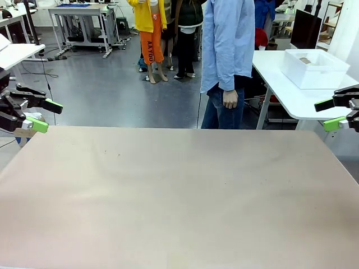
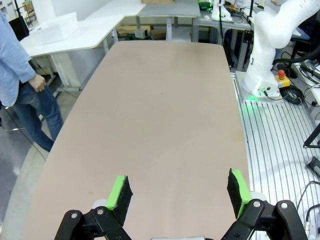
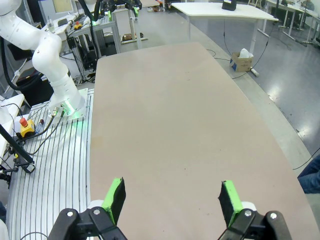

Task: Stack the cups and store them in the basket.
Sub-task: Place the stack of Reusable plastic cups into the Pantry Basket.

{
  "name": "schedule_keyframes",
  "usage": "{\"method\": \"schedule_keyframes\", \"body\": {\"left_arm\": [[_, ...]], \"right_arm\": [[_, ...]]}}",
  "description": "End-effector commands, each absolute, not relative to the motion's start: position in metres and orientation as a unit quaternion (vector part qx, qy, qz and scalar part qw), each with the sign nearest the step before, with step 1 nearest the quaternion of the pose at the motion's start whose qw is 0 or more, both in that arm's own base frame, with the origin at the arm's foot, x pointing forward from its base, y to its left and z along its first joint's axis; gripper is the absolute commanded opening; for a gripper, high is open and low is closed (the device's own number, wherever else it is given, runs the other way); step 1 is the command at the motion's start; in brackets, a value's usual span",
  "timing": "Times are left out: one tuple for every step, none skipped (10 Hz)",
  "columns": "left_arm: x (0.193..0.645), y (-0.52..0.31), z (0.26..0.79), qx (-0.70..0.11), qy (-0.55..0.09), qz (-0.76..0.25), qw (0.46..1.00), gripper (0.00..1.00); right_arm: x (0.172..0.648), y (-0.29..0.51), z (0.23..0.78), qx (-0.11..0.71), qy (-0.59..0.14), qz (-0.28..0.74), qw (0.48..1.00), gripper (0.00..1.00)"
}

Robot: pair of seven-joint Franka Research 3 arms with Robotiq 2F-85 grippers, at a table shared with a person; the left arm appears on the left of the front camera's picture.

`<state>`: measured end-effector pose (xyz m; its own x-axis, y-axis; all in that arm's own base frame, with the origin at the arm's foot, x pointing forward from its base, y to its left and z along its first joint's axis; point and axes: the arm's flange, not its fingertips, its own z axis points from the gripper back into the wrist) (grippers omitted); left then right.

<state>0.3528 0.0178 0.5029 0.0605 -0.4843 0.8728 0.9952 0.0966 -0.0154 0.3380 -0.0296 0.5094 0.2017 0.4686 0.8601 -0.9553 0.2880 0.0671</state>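
Left gripper [image 1: 44, 115] sits at the table's left edge, fingers spread wide, nothing between them. In its wrist view the left gripper [image 2: 180, 195] hangs over bare tabletop, green pads [image 2: 120, 199] far apart. Right gripper [image 1: 331, 114] mirrors it at the right edge, also spread wide and holding nothing; its wrist view shows the right gripper [image 3: 171, 201] above the bare surface too.

Table [image 1: 179, 196] is tan-brown, plain, with nothing in the way between the two grippers.

Basket [image 1: 314, 68] stands on a white side table [image 1: 280, 84] beyond the far right corner, well apart from both grippers. Something brownish lies inside it [image 1: 305, 59], likely cups, but too small to say which or how many. The left wrist view catches the same basket [image 2: 60, 26] far off on that side table [image 2: 80, 37].

Person [image 1: 227, 61] in a light blue shirt and jeans stands at the far edge, near the middle, one hand [image 1: 230, 98] hanging loose at the side, just left of the side table. Also seen at the left edge of the left wrist view [image 2: 20, 80].

Other stuff: white arm base [image 2: 267, 50] with a green light beside the table, red stop button [image 2: 280, 74] next to it; other arm base [image 3: 52, 65] and a red button [image 3: 23, 122] in the right wrist view. A cardboard box [image 3: 242, 62] sits on the floor past the table.
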Motion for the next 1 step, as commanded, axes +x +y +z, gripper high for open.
{"method": "schedule_keyframes", "body": {"left_arm": [[0.3522, 0.0184, 0.5057, -0.349, -0.369, -0.576, 0.641, 1.00]], "right_arm": [[0.3411, -0.0303, 0.5110, 0.323, -0.389, 0.506, 0.698, 1.00]]}}
